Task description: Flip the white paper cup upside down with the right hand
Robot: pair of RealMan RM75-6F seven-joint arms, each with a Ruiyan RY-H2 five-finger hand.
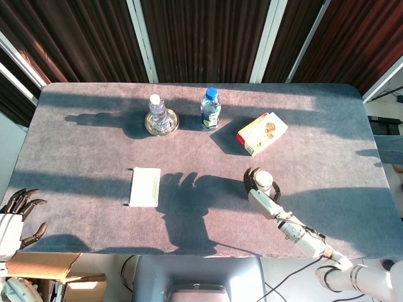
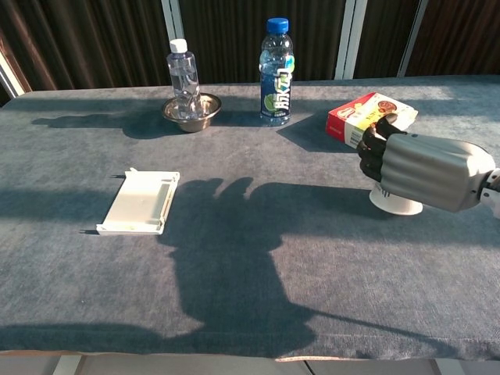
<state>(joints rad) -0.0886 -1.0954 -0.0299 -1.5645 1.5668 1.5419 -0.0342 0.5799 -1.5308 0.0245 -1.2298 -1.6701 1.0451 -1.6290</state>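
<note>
The white paper cup (image 1: 264,181) stands on the table at the right, its wide rim (image 2: 395,205) down on the cloth, and only that rim shows below the hand in the chest view. My right hand (image 2: 422,168) wraps around the cup from the near right side, dark fingertips (image 2: 370,153) curled over its left side. In the head view the right hand (image 1: 258,189) sits just in front of the cup. My left hand (image 1: 14,217) hangs off the table's near left corner, fingers apart, holding nothing.
A red and yellow box (image 1: 262,133) lies just behind the cup. Further back stand a blue-capped bottle (image 1: 211,109) and a clear bottle in a metal bowl (image 1: 161,118). A flat white tray (image 1: 145,187) lies at the centre left. The table's near edge (image 2: 250,355) is close.
</note>
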